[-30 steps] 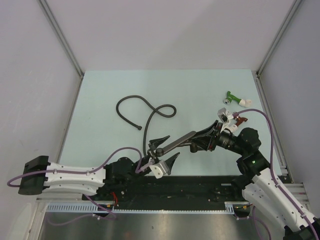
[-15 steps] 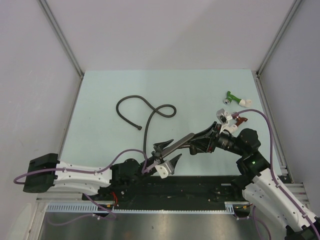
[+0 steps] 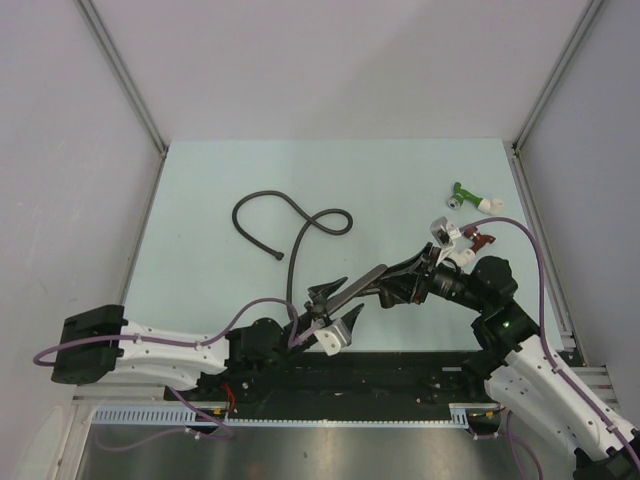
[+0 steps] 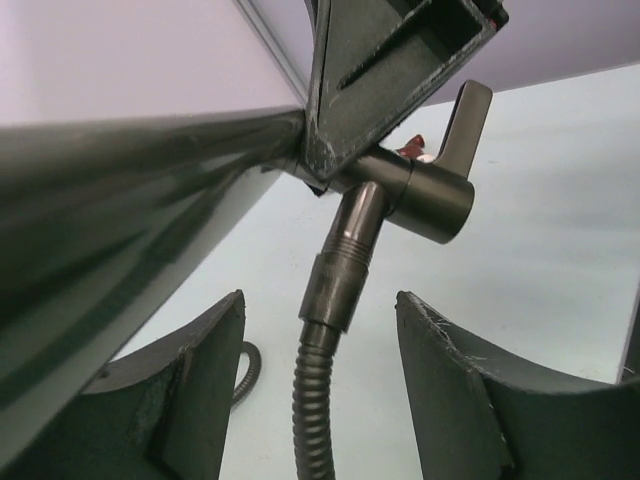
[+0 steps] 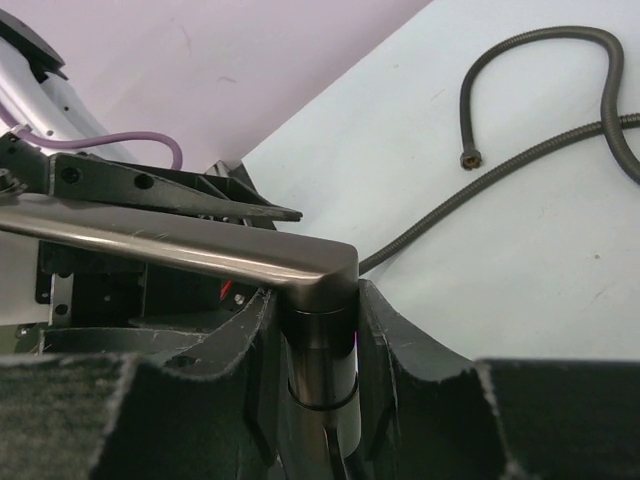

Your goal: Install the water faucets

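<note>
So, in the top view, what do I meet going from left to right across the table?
The black hose → left gripper → right gripper → green fitting. The faucet spans both grippers, so I leave it out.

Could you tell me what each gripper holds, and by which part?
The right gripper holds the faucet by its short body below the bend; the left gripper is open, holding nothing.
</note>
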`<state>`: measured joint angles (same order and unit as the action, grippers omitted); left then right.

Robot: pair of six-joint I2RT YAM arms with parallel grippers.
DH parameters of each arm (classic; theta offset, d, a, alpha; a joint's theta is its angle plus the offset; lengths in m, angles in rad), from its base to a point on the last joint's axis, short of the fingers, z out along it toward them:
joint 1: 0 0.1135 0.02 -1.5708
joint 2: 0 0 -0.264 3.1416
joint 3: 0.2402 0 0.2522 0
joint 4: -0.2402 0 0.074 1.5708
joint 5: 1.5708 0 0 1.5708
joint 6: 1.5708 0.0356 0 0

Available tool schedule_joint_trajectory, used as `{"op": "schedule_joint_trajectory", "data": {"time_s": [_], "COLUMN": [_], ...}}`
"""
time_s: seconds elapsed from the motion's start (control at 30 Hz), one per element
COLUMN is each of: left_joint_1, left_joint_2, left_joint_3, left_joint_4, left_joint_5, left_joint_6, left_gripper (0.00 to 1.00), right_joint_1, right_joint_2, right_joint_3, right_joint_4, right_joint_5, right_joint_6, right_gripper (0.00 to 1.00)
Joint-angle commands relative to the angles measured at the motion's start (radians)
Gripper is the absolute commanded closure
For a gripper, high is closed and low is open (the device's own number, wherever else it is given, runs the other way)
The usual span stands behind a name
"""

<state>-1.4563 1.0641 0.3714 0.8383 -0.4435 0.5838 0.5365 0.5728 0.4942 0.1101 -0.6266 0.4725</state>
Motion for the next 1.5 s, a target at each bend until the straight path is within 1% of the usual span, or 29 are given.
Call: {"op": "schedule_joint_trajectory", "data": {"time_s": [0.0, 0.13, 0.17, 0.27, 0.3, 0.43, 0.5, 0.67, 0.8, 0.83, 0.9, 0.93, 1.0, 1.03, 1.1, 1.13, 1.17, 1.2, 1.3, 1.37, 1.47], "left_joint_1": [-0.022, -0.036, -0.036, -0.038, -0.038, -0.036, -0.036, -0.036, -0.038, -0.036, -0.036, -0.038, -0.038, -0.036, -0.038, -0.038, -0.036, -0.036, -0.036, -0.035, -0.029], "left_joint_2": [0.083, 0.143, 0.157, 0.178, 0.181, 0.177, 0.172, 0.171, 0.160, 0.162, 0.166, 0.169, 0.171, 0.171, 0.174, 0.171, 0.169, 0.166, 0.133, 0.111, 0.067], "left_joint_3": [0.040, 0.049, 0.050, 0.067, 0.070, 0.086, 0.087, 0.078, 0.080, 0.080, 0.081, 0.083, 0.084, 0.084, 0.083, 0.081, 0.075, 0.070, 0.049, 0.029, 0.011], "left_joint_4": [0.067, 0.154, 0.162, 0.144, 0.130, 0.030, -0.007, -0.021, -0.038, -0.038, -0.033, -0.031, -0.016, -0.010, 0.013, 0.024, 0.036, 0.057, 0.090, 0.099, 0.082], "left_joint_5": [-0.063, -0.113, -0.116, -0.127, -0.127, -0.098, -0.089, -0.141, -0.161, -0.162, -0.169, -0.170, -0.169, -0.167, -0.172, -0.172, -0.172, -0.164, -0.152, -0.133, -0.115], "left_joint_6": [0.077, 0.123, 0.125, 0.123, 0.122, 0.065, 0.028, 0.021, 0.021, 0.024, 0.025, 0.025, 0.025, 0.025, 0.025, 0.024, 0.025, 0.021, -0.004, -0.018, -0.050], "left_gripper": [0.35, 0.45, 0.50, 0.57, 0.58, 0.58, 0.54, 0.53, 0.55, 0.60, 0.66, 0.72, 0.76, 0.82, 0.88, 0.95, 0.97, 0.99, 1.00, 1.00, 1.00], "right_joint_1": [0.051, 0.100, 0.106, 0.126, 0.132, 0.134, 0.132, 0.137, 0.138, 0.138, 0.138, 0.141, 0.145, 0.149, 0.155, 0.157, 0.163, 0.164, 0.169, 0.169, 0.168], "right_joint_2": [0.001, 0.010, 0.012, 0.015, 0.012, 0.002, 0.002, 0.002, 0.002, 0.001, 0.002, 0.002, 0.004, 0.004, 0.010, 0.010, 0.012, 0.015, 0.018, 0.019, 0.025], "right_joint_3": [0.080, 0.081, 0.083, 0.095, 0.104, 0.121, 0.127, 0.133, 0.133, 0.132, 0.132, 0.132, 0.133, 0.132, 0.133, 0.133, 0.132, 0.133, 0.135, 0.152, 0.197], "right_joint_4": [0.086, 0.082, 0.077, 0.053, 0.046, 0.017, 0.005, -0.001, -0.004, -0.003, -0.003, -0.003, -0.004, -0.010, -0.016, -0.023, -0.024, -0.027, -0.049, -0.102, -0.239], "right_joint_5": [0.018, 0.050, 0.054, 0.071, 0.074, 0.096, 0.103, 0.107, 0.113, 0.116, 0.120, 0.122, 0.126, 0.136, 0.151, 0.156, 0.160, 0.172, 0.209, 0.243, 0.352], "right_joint_6": [0.028, 0.022, 0.021, 0.006, 0.002, -0.015, -0.026, -0.029, -0.023, -0.018, -0.009, -0.008, -0.005, -0.003, -0.002, 0.006, 0.009, 0.011, 0.028, 0.032, 0.035], "right_gripper": [1.00, 1.00, 1.00, 1.00, 1.00, 1.00, 1.00, 1.00, 1.00, 1.00, 1.00, 1.00, 1.00, 1.00, 1.00, 1.00, 1.00, 1.00, 1.00, 1.00, 1.00]}}
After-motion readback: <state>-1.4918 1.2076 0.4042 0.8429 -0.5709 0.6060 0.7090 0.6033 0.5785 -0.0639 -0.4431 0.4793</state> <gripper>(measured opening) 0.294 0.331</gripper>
